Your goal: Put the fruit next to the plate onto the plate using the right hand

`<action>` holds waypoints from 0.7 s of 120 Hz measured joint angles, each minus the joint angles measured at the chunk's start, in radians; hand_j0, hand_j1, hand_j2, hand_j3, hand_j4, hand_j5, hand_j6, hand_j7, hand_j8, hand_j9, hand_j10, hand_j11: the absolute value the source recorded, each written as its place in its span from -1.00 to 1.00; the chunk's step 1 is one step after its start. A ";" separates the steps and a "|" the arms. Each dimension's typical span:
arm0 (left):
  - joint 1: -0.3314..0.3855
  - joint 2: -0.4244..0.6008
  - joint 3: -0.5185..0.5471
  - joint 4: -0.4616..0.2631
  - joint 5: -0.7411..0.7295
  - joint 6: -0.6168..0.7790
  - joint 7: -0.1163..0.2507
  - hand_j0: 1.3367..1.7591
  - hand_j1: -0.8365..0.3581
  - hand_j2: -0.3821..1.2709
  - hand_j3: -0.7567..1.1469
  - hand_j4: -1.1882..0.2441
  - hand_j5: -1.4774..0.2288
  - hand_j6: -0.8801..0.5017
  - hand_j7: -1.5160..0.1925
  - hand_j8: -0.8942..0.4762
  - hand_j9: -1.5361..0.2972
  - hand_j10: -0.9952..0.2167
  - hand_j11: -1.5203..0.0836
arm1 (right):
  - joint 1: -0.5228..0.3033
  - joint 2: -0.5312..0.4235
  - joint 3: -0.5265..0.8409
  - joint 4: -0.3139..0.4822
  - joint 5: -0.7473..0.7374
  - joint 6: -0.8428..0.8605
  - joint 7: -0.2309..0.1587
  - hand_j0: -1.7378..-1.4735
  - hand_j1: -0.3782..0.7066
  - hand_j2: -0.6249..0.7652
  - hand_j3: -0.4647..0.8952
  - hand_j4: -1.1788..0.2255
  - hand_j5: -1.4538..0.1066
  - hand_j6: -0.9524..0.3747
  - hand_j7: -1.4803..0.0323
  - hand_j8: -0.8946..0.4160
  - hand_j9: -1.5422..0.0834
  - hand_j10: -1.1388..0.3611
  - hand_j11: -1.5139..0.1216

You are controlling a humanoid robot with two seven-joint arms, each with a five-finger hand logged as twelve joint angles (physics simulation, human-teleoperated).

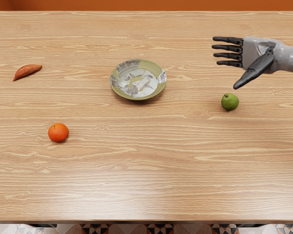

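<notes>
An olive-green plate (pixel 118 87) with a white and grey pattern sits on the wooden table, a little above centre. A green fruit (pixel 230 101) lies to its right, apart from the plate. My right hand (pixel 230 57) comes in from the right edge and hovers above and slightly right of the green fruit. Its fingers are spread, pointing left, and hold nothing. The thumb points down toward the fruit without touching it. The left arm does not show.
An orange (pixel 58 132) lies at the left front of the table. A reddish-brown sweet potato (pixel 27 71) lies near the left edge, farther back. The table's front edge runs along the bottom.
</notes>
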 joint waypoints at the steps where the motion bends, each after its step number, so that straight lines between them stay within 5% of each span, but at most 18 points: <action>1: 0.000 0.000 0.000 0.000 0.000 0.000 0.000 0.52 0.94 -0.53 -0.21 0.63 0.70 0.24 0.74 0.27 0.65 0.61 0.86 | -0.001 -0.001 0.000 0.001 0.000 0.000 0.000 -0.40 -0.95 -0.10 -0.32 0.68 0.86 0.44 0.96 0.37 0.90 0.52 0.85; 25: 0.000 0.000 0.000 0.000 0.000 0.000 0.000 0.52 0.94 -0.53 -0.21 0.63 0.70 0.24 0.74 0.27 0.65 0.61 0.86 | -0.006 -0.010 0.001 0.001 -0.018 0.000 0.001 -0.40 -0.95 -0.10 -0.32 0.68 0.86 0.44 0.96 0.37 0.90 0.52 0.85; 47: 0.000 0.000 0.000 0.000 0.000 0.000 0.000 0.52 0.94 -0.53 -0.21 0.63 0.70 0.24 0.74 0.27 0.65 0.61 0.86 | 0.000 0.014 0.002 0.004 -0.280 -0.015 0.011 -0.40 -0.95 -0.10 -0.32 0.68 0.86 0.44 0.96 0.37 0.90 0.52 0.85; 84: 0.000 0.000 0.000 0.000 0.000 0.000 0.000 0.52 0.94 -0.53 -0.21 0.63 0.70 0.24 0.74 0.27 0.65 0.61 0.86 | -0.015 0.109 -0.025 0.018 -0.521 -0.342 0.006 -0.40 -0.95 -0.10 -0.32 0.68 0.86 0.43 0.96 0.36 0.90 0.52 0.85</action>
